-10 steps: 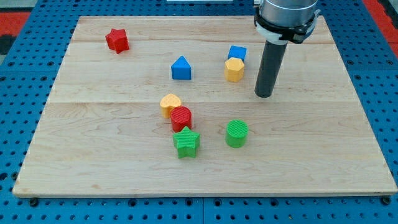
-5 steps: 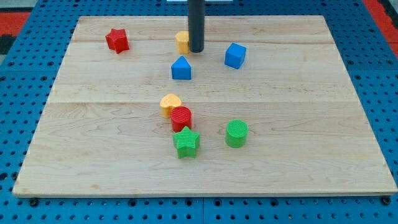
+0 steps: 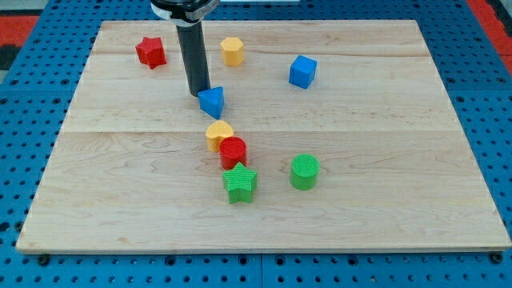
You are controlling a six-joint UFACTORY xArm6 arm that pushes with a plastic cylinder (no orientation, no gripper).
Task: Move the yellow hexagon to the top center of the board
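The yellow hexagon (image 3: pixel 232 50) stands near the top of the wooden board (image 3: pixel 384 200), a little left of its centre line. My tip (image 3: pixel 198 94) rests below and to the left of it, touching the left side of the blue triangle block (image 3: pixel 212 102). The dark rod rises from the tip toward the view's top.
A red star (image 3: pixel 150 51) lies at the top left. A blue cube (image 3: pixel 302 71) is right of the hexagon. A yellow rounded block (image 3: pixel 218 134), a red cylinder (image 3: pixel 234 152) and a green star (image 3: pixel 240 183) cluster at mid-board. A green cylinder (image 3: pixel 304 171) stands to their right.
The yellow hexagon was pushed from beside the blue cube up and left to the top centre. My tip then left it, moved down-left and shoved the blue triangle down-left.
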